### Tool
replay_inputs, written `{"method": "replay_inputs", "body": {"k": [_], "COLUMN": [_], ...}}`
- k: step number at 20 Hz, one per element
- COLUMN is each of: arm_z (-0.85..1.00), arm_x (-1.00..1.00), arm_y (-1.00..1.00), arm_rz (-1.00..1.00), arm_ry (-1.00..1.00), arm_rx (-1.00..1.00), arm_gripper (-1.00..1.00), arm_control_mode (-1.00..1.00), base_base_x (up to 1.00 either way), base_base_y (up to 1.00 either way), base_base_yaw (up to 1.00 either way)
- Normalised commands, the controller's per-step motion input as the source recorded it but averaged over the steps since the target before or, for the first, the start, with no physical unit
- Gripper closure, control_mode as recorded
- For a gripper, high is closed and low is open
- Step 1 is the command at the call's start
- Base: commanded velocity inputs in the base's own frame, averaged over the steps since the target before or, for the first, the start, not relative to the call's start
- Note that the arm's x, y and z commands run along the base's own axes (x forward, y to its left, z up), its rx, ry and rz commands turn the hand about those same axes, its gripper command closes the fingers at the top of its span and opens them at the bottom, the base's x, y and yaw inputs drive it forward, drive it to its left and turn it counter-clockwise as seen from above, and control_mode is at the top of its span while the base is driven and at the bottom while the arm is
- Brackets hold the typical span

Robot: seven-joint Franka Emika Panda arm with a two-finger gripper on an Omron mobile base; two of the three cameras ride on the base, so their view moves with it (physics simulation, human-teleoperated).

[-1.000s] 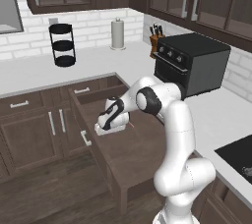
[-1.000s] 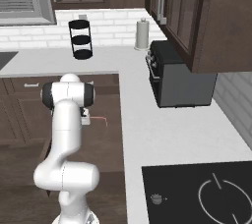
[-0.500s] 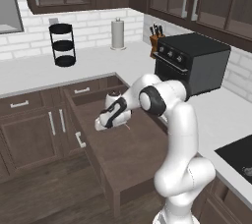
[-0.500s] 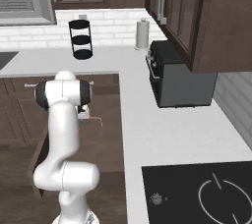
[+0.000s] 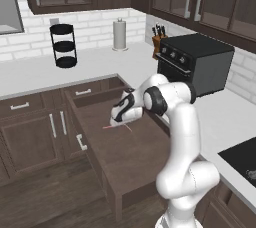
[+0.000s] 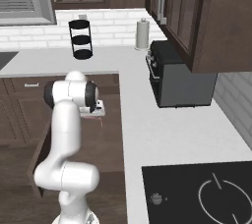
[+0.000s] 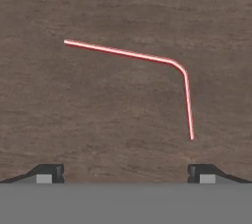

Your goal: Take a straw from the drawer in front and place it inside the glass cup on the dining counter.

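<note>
Since a second ago, my arm has swung the hand further back along the open drawer [image 5: 131,157] and tipped it down over the drawer floor; the base looks unchanged, but the drawer has slid a little further open. The gripper [image 5: 116,121] now hangs low over the dark wooden floor of the drawer, close above the straw [image 5: 118,126].

In the hand view the straw [image 7: 147,60] lies flat on the wood grain, a thin red-pink line with a long leg running across and a shorter leg bending toward the fingertips [image 7: 49,173]. The jaws stand wide apart, as open as I have seen them, and hold nothing. The two tips sit at the bottom corners of that view, with bare wood between them. The short leg's end lies just above the right-hand tip, apart from it. I cannot tell whether the tips touch the drawer floor.

From the right base view the hand [image 6: 91,108] is partly hidden behind my own elbow, with a sliver of the straw [image 6: 101,120] showing just beside it.

On the white tabletop [image 5: 35,72] along the brick wall stand a black tiered rack [image 5: 64,46], a paper towel roll [image 5: 119,34], a knife block [image 5: 158,42] and a black oven [image 5: 196,63].
</note>
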Motion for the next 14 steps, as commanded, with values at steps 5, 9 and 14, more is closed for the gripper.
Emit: {"method": "replay_inputs", "body": {"k": [5, 9, 14], "arm_z": [-0.14, -0.48, -0.43], "arm_x": [0.62, 0.47, 0.03], "arm_y": [-0.20, -0.09, -0.09], "arm_rz": [0.08, 0.06, 0.03], "arm_ry": [0.01, 0.07, 0.08], "arm_rx": [0.00, -0.02, -0.02], "arm_gripper": [-1.00, -1.00, -1.00], "arm_control_mode": [-1.00, -1.00, -1.00], "base_base_x": [0.00, 0.00, 0.00], "base_base_y": [0.00, 0.00, 0.00], "base_base_yaw": [0.00, 0.00, 0.00]}}
